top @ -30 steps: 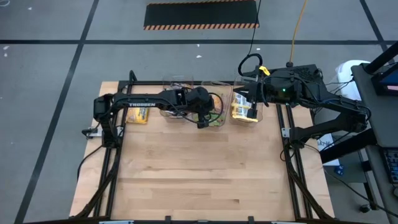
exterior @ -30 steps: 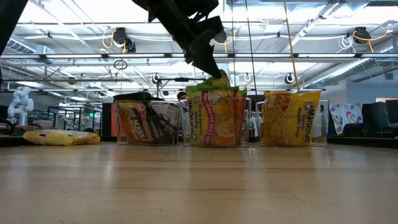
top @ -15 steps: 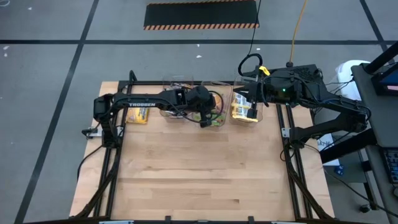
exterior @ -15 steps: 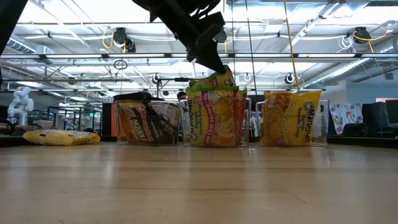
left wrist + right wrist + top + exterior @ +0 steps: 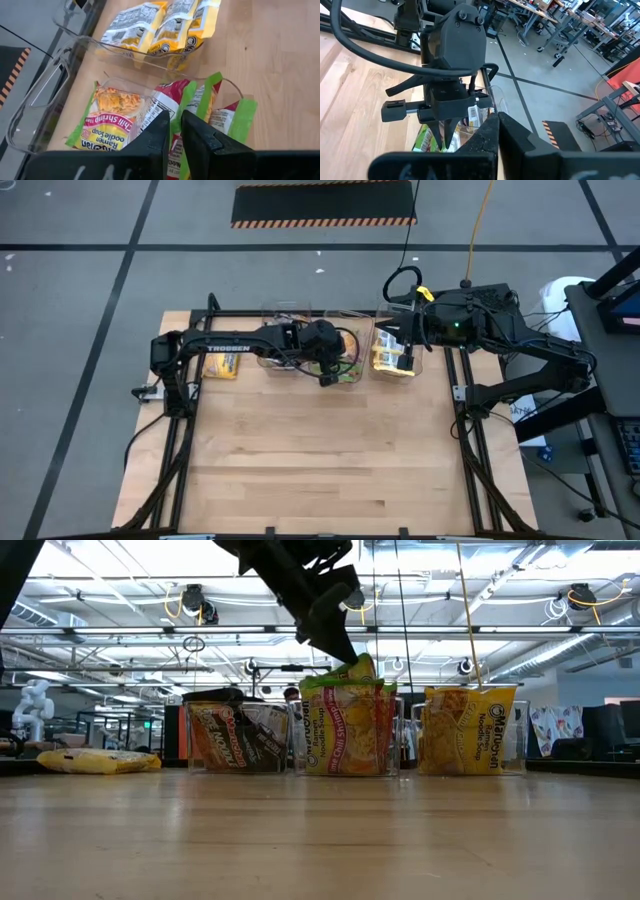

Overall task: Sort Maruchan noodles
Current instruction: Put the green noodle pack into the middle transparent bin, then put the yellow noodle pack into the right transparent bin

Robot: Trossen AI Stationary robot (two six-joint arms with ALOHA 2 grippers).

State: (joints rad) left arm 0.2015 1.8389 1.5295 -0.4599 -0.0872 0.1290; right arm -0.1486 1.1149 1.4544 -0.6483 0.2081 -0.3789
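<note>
Three clear bins stand in a row at the table's far edge. One holds black noodle packets (image 5: 238,738), the middle one (image 5: 345,735) lime-green and pink packets, the right one yellow packets (image 5: 470,730). One yellow packet (image 5: 222,365) lies flat on the table at the far left. My left gripper (image 5: 174,122) slants down over the middle bin. Its fingers stand a narrow gap apart over the top edge of an upright green-and-pink packet (image 5: 167,107). My right gripper (image 5: 495,131) is shut on nothing and hangs above the right bin (image 5: 395,360). My left gripper comes at the green-and-pink packet slanting down from the near left, its fingertips (image 5: 345,652) at the packet's top edge (image 5: 358,665). The packet stands in the middle bin among the others. Whether the fingers touch it, I cannot tell.
The bins' clear walls (image 5: 45,95) rise round the packets. Black frame rails (image 5: 180,440) run along the table's left and right sides. The wide near half of the wooden table (image 5: 330,470) lies bare in front of the bins.
The top of the green-and-pink packet under my left gripper stood a little higher and more tipped half a second ago. It has since sunk back toward the middle bin. Both arms have kept their places.
</note>
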